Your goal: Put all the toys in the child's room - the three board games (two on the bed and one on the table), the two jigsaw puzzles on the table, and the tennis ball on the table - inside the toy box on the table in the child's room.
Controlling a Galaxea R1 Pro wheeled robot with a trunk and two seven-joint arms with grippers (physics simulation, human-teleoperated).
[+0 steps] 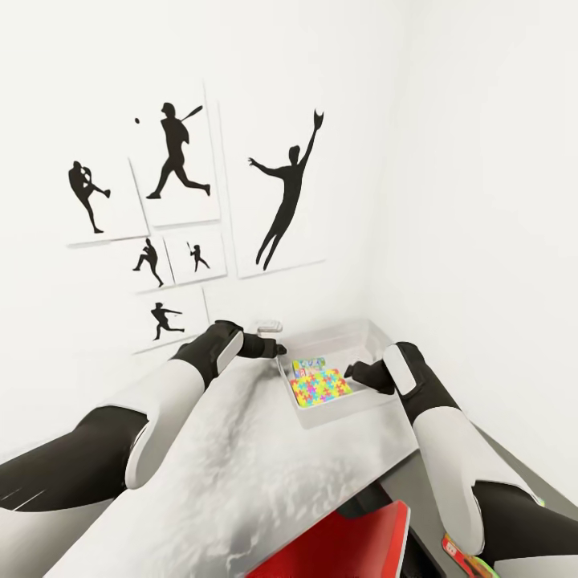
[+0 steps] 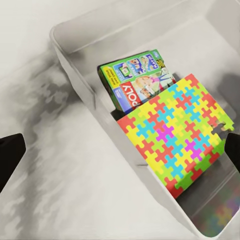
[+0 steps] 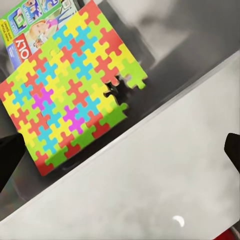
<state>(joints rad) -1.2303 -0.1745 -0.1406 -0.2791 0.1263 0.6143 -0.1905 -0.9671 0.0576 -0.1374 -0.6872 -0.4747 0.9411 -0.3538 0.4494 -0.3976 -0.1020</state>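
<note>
Jigsaw puzzle (image 2: pixel 175 132) is lying inside the toy box (image 1: pixel 365 337), leaning tilted against its near wall with one edge riding up toward the rim; a green board game box (image 2: pixel 136 77) is sitting flat just behind it, touching or nearly so. The toy box is standing on the pale mottled table (image 1: pixel 233 466) near the corner of the room, under the silhouette posters (image 1: pixel 285 189).

You are holding the left gripper (image 1: pixel 273 348) just beside the box's left wall and the right gripper (image 1: pixel 357 374) over its near right rim. In both wrist views the dark fingertips are showing at opposite edges of the picture with nothing between them, so both sets of jaws are standing wide and empty.

Handling judgement: the puzzle is reading as a thin, stiff, light cardboard box with a glossy lid, likely slippery on its faces. If you are reseating it, you are better off pinching across a free edge, probably the raised one near the rim, rather than pressing the broad face. One corner of the lid pattern is looking ragged in the right wrist view; cannot tell whether that is print or damage.

A small pale object (image 1: pixel 269 326) is resting on the table behind the left gripper; too small to identify.
</note>
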